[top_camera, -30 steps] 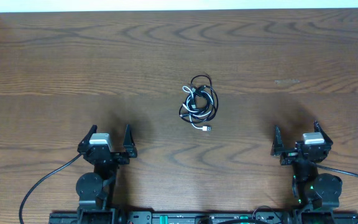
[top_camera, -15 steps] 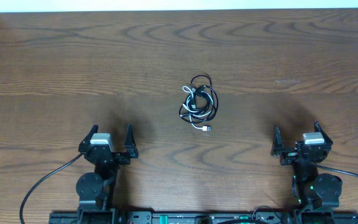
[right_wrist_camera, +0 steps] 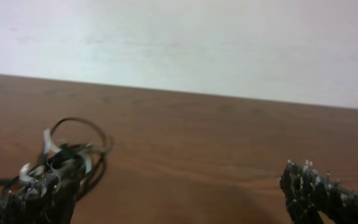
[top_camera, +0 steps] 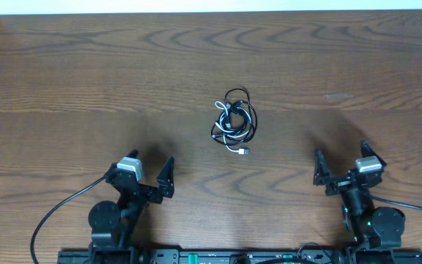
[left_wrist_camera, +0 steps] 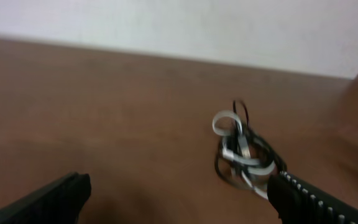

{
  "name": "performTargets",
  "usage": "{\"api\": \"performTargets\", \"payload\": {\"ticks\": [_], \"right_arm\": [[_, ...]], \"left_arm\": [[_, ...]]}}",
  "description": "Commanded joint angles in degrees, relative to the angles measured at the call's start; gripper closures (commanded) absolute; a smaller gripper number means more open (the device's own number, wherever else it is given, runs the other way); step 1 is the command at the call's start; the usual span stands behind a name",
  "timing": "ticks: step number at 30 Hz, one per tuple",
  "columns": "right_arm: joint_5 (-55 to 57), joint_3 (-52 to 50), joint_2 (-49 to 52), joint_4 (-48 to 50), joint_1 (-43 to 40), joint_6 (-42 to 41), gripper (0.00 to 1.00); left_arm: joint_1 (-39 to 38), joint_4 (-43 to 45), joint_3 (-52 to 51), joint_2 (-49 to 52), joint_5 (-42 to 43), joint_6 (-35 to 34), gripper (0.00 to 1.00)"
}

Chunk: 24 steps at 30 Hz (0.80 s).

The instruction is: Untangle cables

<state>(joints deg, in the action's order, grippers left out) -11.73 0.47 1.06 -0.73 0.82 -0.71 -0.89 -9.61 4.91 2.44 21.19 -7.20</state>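
Note:
The black and white cables [top_camera: 234,121] lie coiled together in one small tangle at the middle of the wooden table, a white plug end [top_camera: 242,151] sticking out toward the front. The tangle also shows in the left wrist view [left_wrist_camera: 241,152] and in the right wrist view [right_wrist_camera: 61,162]. My left gripper [top_camera: 143,176] is open and empty, near the front edge, left of the tangle. My right gripper [top_camera: 343,170] is open and empty, near the front edge, right of the tangle. Neither touches the cables.
The wooden table [top_camera: 86,81] runs to a pale wall at the back. Thick black wires [top_camera: 50,216] trail from the arm bases along the front edge.
Both arms have turned inward toward the tangle: the left gripper shifted right and the right gripper shifted left. The cables have not moved.

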Motion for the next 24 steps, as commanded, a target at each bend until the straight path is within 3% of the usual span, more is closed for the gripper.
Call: {"api": "performTargets", "payload": {"ticks": [1, 5, 10, 13, 17, 21, 22, 24], "right_arm": [[-5.99, 3.76, 2.6, -1.86, -0.5, -2.99, 0.01], [-8.44, 12.11, 9.11, -5.64, -0.5, -3.1, 0.01], [-13.75, 28.92, 23.91, -12.94, -0.5, -2.34, 0.01], [-20.33, 42.21, 36.11, -22.18, -0.5, -2.08, 0.01], [-24.2, 51.32, 45.51, -30.71, -0.52, -2.12, 0.01], [-29.53, 52.5, 50.9, -30.56, -0.5, -2.89, 0.01], [-30.93, 52.5, 51.78, -30.45, -0.5, -2.91, 0.01], [-32.37, 52.5, 53.9, -30.38, -0.5, -2.82, 0.01]], "left_arm": [[-0.22, -0.96, 6.49, 6.12, 1.29, -1.46, 0.04], [-0.22, -3.37, 16.81, 17.27, 1.31, -1.46, 0.04], [-0.22, -12.55, 34.77, 33.24, 2.34, -1.51, 0.04], [-0.22, -19.26, 46.36, 41.16, 2.93, -1.49, 0.04], [-0.22, -20.35, 50.66, 44.17, 5.25, -2.38, 0.03], [-0.22, -21.64, 50.66, 44.28, 11.23, -2.36, 0.03], [-0.22, -21.64, 50.66, 44.3, 12.22, -2.34, 0.05], [-0.22, -21.64, 50.66, 44.3, 12.57, -2.34, 0.42]]}}
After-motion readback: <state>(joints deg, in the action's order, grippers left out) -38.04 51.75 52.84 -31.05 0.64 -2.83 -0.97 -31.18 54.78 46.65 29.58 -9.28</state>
